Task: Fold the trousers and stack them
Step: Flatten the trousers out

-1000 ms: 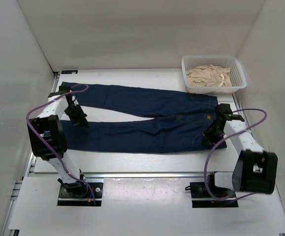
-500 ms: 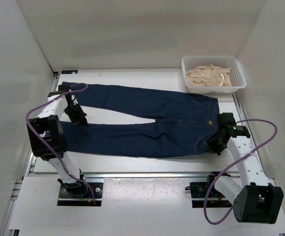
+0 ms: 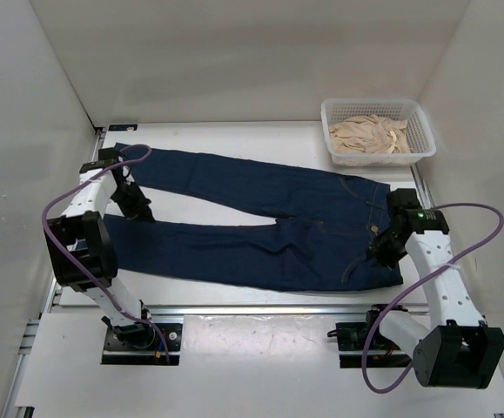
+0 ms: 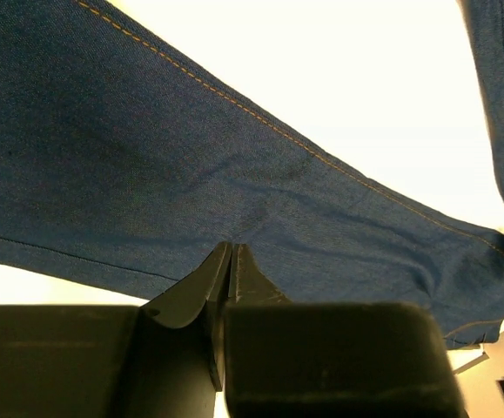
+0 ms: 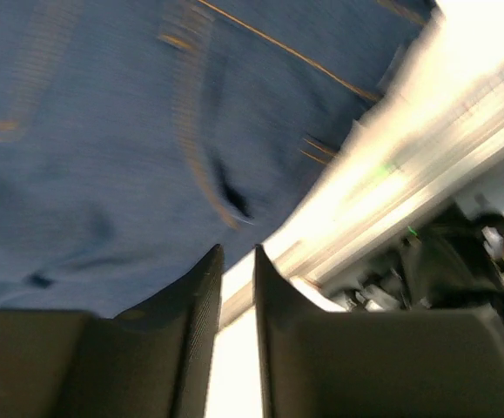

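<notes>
The trousers (image 3: 260,218) are laid flat across the table (image 3: 234,139), waist right; denim is judged heavy and limp, best taken at waistband and hems; left gripper (image 4: 232,248) is shut above a leg, right gripper (image 5: 238,252) slightly parted, empty.

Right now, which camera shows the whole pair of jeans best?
The top external view: the jeans lie spread out, both legs and waist visible. The left wrist view shows only parts of both legs at the left tool; the right wrist view, a blurred patch of stitched denim.
</notes>
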`<state>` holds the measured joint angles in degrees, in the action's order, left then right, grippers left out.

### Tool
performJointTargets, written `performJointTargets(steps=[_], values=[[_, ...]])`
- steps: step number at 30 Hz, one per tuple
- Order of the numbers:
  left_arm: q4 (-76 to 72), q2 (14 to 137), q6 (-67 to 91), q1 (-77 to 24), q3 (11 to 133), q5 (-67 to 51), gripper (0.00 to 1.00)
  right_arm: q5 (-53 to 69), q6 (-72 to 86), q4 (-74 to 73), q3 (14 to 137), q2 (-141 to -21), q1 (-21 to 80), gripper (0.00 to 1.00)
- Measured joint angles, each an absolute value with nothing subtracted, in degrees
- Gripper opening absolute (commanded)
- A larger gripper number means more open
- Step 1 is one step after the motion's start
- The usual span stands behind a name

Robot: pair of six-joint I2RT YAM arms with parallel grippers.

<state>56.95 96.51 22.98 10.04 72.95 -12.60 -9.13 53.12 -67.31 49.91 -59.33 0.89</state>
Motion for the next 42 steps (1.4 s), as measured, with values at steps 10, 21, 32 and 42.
performJointTargets(steps=[10,21,32,42], values=[[54.11,100.36,24.93,7.09,67.9,-14.46,0.17,-5.67,49.08,-53.3,50.92,-77.03,0.91,0.0],[57.34,114.08,26.02,6.61,73.8,-16.84,0.15,-3.05,49.45,-49.69,50.48,-92.84,1.58,0.0],[63.07,134.13,26.89,6.52,109.45,-18.28,0.15,-6.31,48.71,-50.24,73.84,-108.75,2.85,0.0],[62.85,117.67,24.88,10.83,102.96,-12.6,0.38,-10.37,44.88,-48.07,66.08,-83.29,3.84,0.34]])
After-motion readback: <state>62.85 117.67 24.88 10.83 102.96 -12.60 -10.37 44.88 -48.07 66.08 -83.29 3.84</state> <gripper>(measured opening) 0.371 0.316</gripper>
